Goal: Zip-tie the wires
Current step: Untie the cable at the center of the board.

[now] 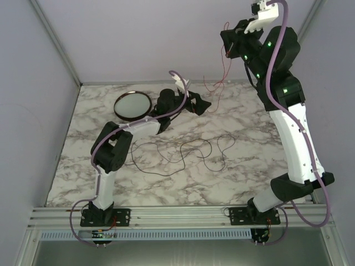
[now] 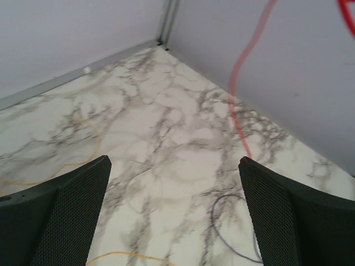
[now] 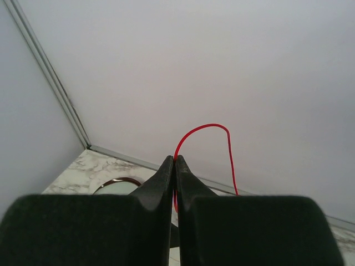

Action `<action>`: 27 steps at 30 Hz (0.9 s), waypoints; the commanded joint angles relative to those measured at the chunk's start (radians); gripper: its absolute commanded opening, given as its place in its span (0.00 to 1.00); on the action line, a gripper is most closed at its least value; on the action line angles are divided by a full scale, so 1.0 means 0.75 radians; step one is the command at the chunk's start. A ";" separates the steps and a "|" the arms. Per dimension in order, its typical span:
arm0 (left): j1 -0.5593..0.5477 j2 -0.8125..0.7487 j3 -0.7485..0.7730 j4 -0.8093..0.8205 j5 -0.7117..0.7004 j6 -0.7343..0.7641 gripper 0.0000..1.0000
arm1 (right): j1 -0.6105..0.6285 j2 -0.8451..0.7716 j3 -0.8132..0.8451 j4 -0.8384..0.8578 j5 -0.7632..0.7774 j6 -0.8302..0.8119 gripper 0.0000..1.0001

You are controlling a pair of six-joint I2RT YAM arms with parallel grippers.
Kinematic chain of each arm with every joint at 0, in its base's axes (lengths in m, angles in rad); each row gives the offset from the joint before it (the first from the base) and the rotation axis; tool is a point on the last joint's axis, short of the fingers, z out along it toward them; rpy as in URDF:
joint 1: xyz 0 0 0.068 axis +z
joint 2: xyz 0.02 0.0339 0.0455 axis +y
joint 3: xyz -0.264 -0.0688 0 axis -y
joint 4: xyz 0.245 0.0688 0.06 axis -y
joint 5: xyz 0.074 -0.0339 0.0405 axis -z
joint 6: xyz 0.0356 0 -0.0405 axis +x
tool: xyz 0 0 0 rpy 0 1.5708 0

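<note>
The right tool (image 3: 175, 166) is raised high above the surface (image 1: 249, 166), its jaws pressed together on a red strand (image 3: 206, 126) of the wires (image 1: 183, 149). The strand arches out just past the fingertips, bends, and drops back below the tool. In the top view it hangs from the tool in front of the back wall, down to the far edge of the surface.

The left tool (image 2: 173, 166) is spread wide and grips nothing. It sits low over the surface, well below and to the left of the right tool. From its wrist view, the hanging red strand is ahead of it and to the right, blurred. A thin dark loop (image 2: 213, 213) lies on the surface just inside its right finger.

The dark strands (image 1: 177, 152) sprawl in loose loops on the surface behind the left tool, toward the arm bases, and neither tool touches them. A round dark-rimmed dish (image 1: 133, 105) sits to the left of the left tool, apart from it.
</note>
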 commanded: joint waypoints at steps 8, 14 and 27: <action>-0.045 -0.013 0.065 0.152 0.127 -0.100 1.00 | -0.011 -0.082 -0.050 0.036 -0.045 0.036 0.00; -0.047 0.011 0.077 0.113 0.010 -0.035 0.99 | -0.011 -0.089 -0.047 0.043 -0.109 0.065 0.00; -0.047 0.095 0.137 0.105 0.025 -0.052 0.23 | -0.016 -0.162 -0.085 0.044 -0.090 0.062 0.00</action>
